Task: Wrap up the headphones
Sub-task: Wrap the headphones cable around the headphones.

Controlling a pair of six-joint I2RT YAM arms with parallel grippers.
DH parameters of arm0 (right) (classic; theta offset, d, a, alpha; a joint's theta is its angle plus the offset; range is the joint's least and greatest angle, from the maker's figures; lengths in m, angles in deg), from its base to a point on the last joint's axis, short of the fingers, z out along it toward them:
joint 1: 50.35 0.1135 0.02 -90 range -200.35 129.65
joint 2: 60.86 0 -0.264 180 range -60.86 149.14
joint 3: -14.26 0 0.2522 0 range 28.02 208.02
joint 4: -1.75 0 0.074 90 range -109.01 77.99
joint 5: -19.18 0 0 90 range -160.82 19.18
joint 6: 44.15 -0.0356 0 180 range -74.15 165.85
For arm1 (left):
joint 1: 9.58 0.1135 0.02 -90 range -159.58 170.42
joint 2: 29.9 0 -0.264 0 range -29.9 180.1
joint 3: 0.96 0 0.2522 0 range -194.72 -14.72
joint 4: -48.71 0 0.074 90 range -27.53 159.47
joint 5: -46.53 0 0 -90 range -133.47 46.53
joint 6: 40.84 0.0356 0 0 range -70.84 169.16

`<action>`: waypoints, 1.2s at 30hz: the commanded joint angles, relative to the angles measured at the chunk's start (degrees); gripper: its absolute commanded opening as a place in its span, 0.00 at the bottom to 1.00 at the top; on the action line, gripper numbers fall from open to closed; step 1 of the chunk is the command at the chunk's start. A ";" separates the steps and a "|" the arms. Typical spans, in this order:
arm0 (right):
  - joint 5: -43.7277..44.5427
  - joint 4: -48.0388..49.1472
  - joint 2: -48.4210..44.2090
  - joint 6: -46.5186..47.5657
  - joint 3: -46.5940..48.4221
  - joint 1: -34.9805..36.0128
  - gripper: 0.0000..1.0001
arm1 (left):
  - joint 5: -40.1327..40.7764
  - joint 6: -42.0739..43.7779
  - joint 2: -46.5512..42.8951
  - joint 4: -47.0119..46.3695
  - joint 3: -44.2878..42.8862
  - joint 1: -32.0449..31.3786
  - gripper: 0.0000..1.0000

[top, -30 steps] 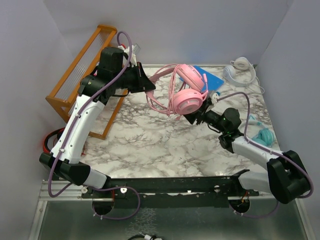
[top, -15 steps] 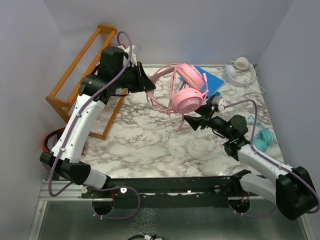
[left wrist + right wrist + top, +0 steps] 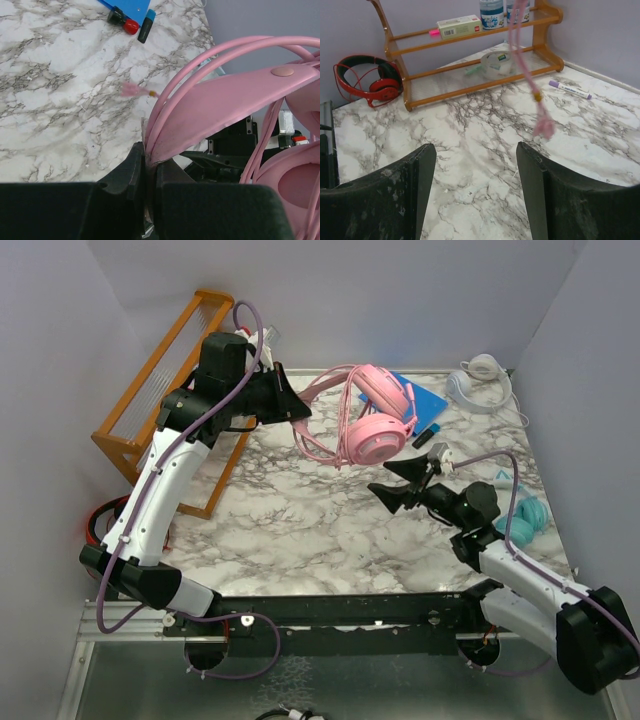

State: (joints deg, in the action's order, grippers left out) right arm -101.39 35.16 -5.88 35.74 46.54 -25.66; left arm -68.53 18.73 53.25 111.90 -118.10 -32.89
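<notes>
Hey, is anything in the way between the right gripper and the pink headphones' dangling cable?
Nothing visible. The right gripper, jaws open, faces the dangling cable end of the pink over-ear headphones across bare white marble tabletop. The left gripper holds the headband up.

The pink headphones (image 3: 372, 420) hang clear of the counter (image 3: 300, 530) toward 12 o'clock. Their headband (image 3: 220, 107) is pinched in the closed left gripper (image 3: 300, 418). The ear cups dangle on its 3 o'clock side, with the pink cable (image 3: 318, 448) looped beneath and its plug end (image 3: 542, 125) hanging free. The white headphones (image 3: 478, 380) lie at 2 o'clock. The teal headphones (image 3: 527, 515), partly hidden, lie at 4 o'clock.
</notes>
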 commanded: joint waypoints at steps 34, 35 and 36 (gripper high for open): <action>-3.31 13.51 23.36 -0.45 13.66 0.27 0.59 | -5.18 -5.20 -1.33 -4.92 -3.24 0.05 0.00; -2.18 13.05 22.76 0.10 13.32 0.27 0.65 | -5.20 -5.17 -1.24 -5.01 -3.32 0.07 0.00; -1.04 12.58 21.89 0.69 12.91 0.27 0.68 | -5.24 -5.17 -1.23 -5.02 -3.33 0.10 0.00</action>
State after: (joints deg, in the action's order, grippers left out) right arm -104.73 47.43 17.44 34.30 59.37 -25.66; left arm -69.95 16.56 53.25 111.42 -118.23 -32.89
